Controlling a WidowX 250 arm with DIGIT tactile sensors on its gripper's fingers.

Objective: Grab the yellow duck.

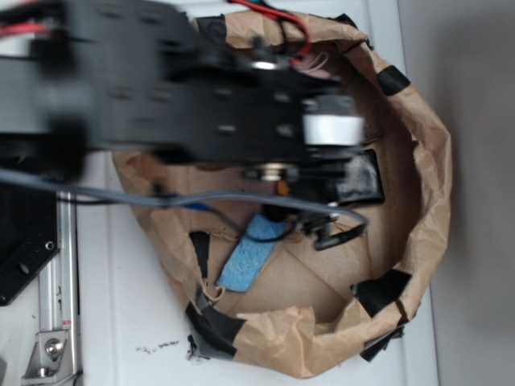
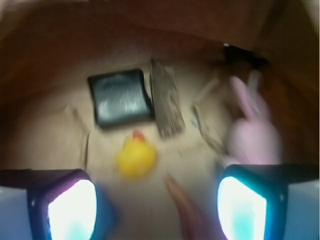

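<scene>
While the yellow duck (image 2: 136, 157) sits untouched on the paper bin's (image 1: 426, 209) floor, just ahead of the tool (image 2: 150, 202), whose fingers stand apart and empty, descent and grasp remain.

You had a white table (image 1: 121, 322) carrying a crumpled brown paper enclosure (image 1: 426, 209) patched with black tape; on its cardboard floor (image 1: 314, 277) lay a blue sponge (image 1: 249, 256), a black square pad (image 2: 120, 97), the yellow duck (image 2: 135, 157) just below that pad, and a pink bunny (image 2: 252, 135) at the wall.
</scene>
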